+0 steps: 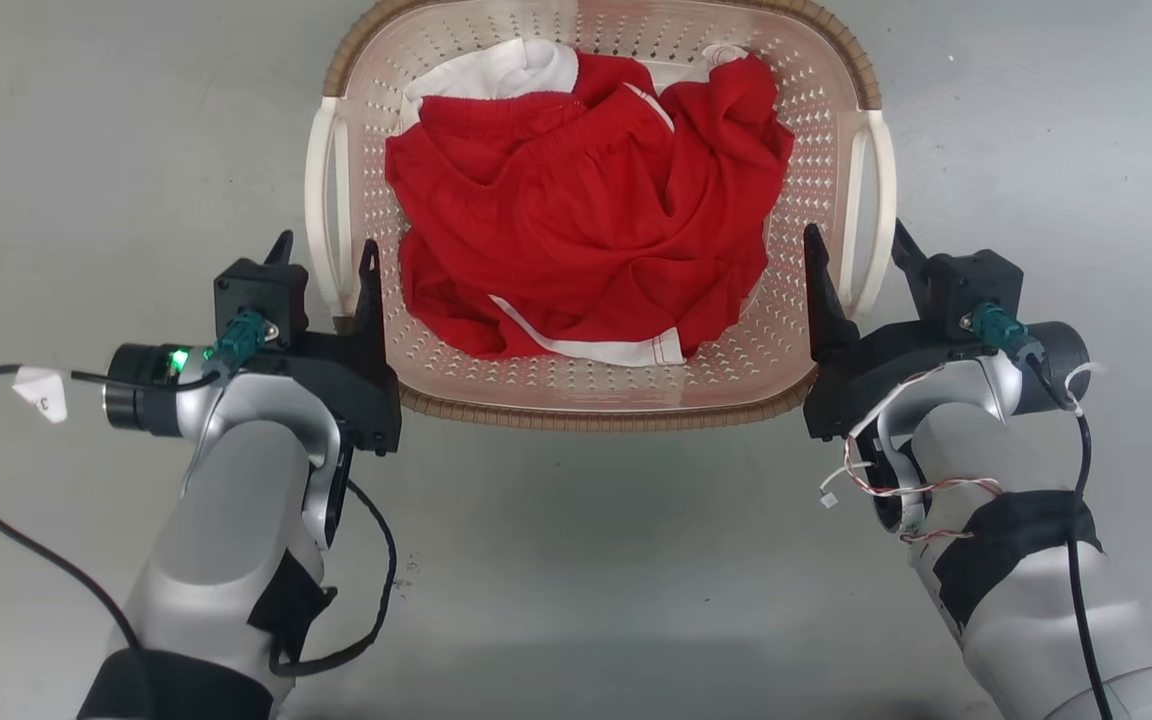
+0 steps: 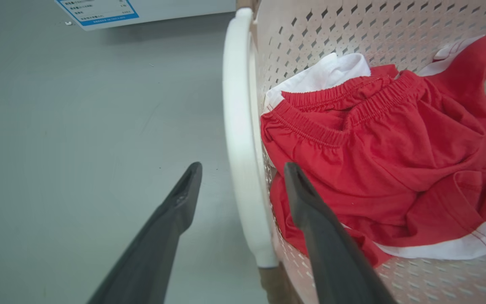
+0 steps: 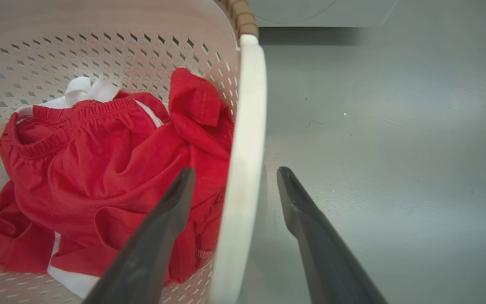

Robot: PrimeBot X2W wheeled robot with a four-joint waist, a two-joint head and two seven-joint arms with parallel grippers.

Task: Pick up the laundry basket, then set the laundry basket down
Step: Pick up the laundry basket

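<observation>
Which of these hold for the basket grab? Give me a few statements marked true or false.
1. The left gripper straddles the white left handle of the laundry basket, one finger inside and one outside. True.
2. The right gripper is shut tight on the right handle. False: it is open, and in the right wrist view the floor shows between its outer finger and the handle.
3. The laundry basket holds red clothes with white trim. True.
4. The red clothes spill out onto the floor. False: they lie wholly inside the laundry basket.
</observation>
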